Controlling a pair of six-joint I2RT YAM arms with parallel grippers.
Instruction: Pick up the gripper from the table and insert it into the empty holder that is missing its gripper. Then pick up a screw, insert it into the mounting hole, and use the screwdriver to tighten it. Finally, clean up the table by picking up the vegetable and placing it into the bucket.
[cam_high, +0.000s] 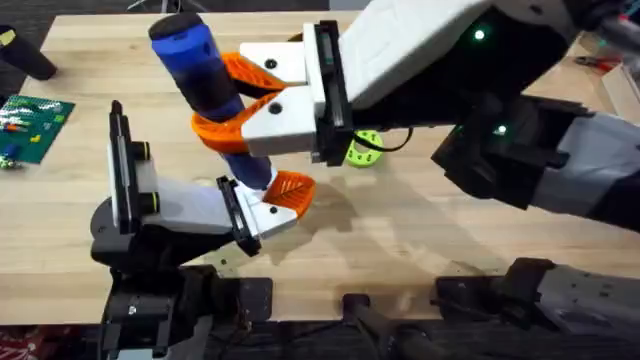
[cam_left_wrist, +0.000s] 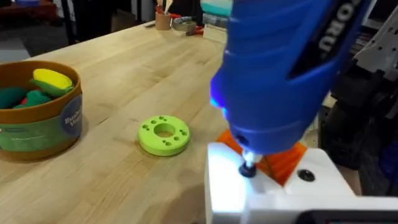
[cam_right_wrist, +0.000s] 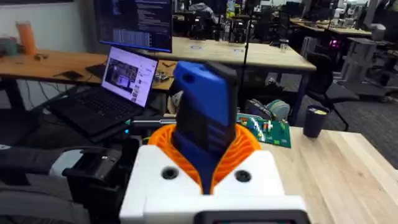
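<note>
The pale wooden table (cam_high: 480, 240) carried everything. Above it the right gripper (cam_high: 228, 102), a white block with ribbed orange curved fingers, was clamped around the thick blue cylindrical screwdriver (cam_high: 200, 60), a glossy plastic barrel with a black cap and a narrower lower end, held tilted. Directly beneath the screwdriver sat the left gripper (cam_high: 272, 203); it was closed. Its white angular plastic holder (cam_left_wrist: 230, 186) met the screwdriver's small metal bit from below, and the small orange ribbed wedge gripper (cam_high: 292, 188) lay seated against the holder, just beside the bit.

The tightening step looked to be in hand. The main risk, as I judged it, was the tilted barrel: a bit off the screw's axis could cam out, skate over the smooth white plastic, or drive the screw crooked. Slippery barrel against ribbed fingers could also let the tool twist in the grasp.

Well apart from the screwdriver stood the round cup-shaped bucket (cam_left_wrist: 37, 127), green-walled with a yellowish rim, holding soft-looking toy pieces. Between bucket and screwdriver lay a flat lime-green plastic ring (cam_left_wrist: 164, 135) with small holes.
</note>
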